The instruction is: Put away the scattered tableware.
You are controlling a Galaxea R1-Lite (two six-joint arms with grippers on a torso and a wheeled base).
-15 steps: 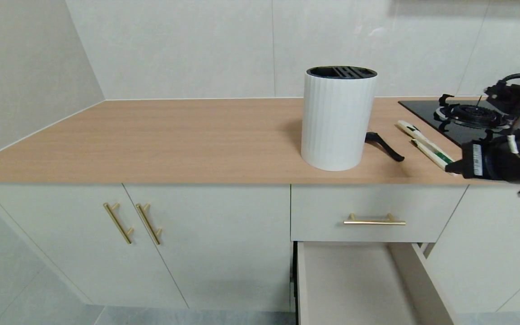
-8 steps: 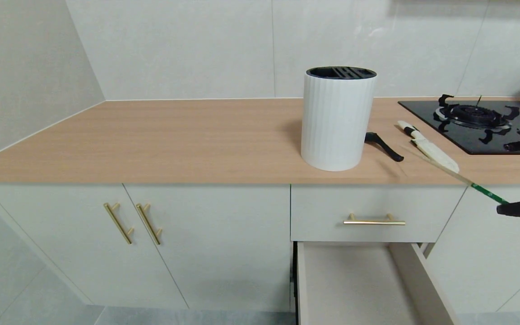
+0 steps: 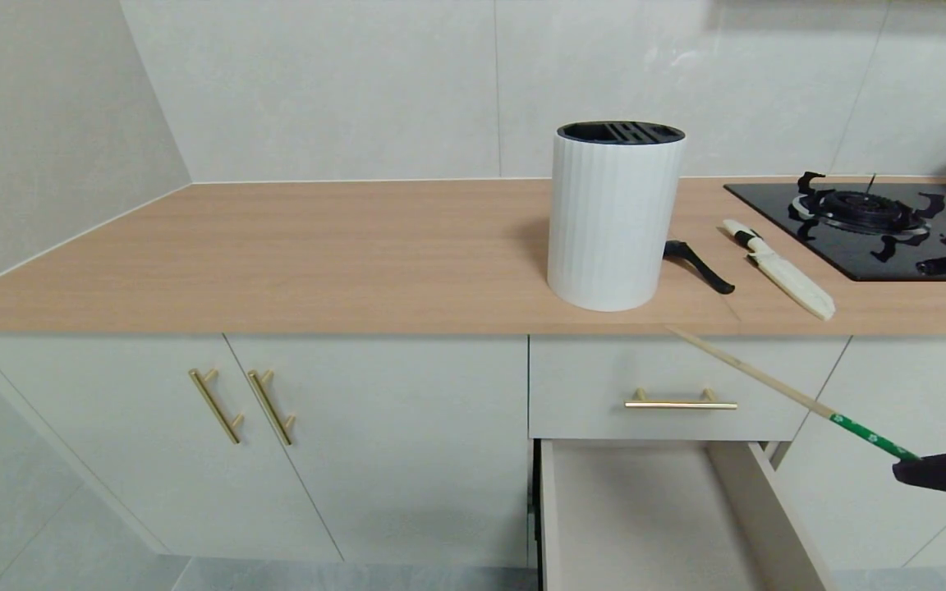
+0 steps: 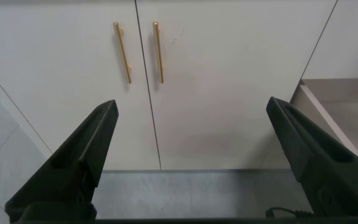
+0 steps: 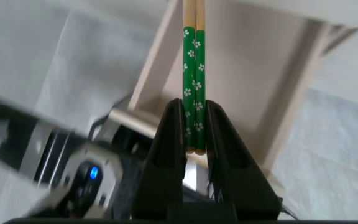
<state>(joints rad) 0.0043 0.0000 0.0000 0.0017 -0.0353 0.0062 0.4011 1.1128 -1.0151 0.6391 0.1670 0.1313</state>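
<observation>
Chopsticks [image 3: 793, 395] pinched by their green ends in right gripper [image 5: 194, 124] are risking catching the drawer [image 3: 756, 509] rim and twisting loose.

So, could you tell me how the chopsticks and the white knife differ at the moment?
The chopsticks are clamped in the right gripper, slanting in the air before the drawer fronts; the white knife lies flat on the countertop beside the hob. The chopsticks are wood with green flowered ends; the knife is cream with a dark band. Both are long and slim.
</observation>
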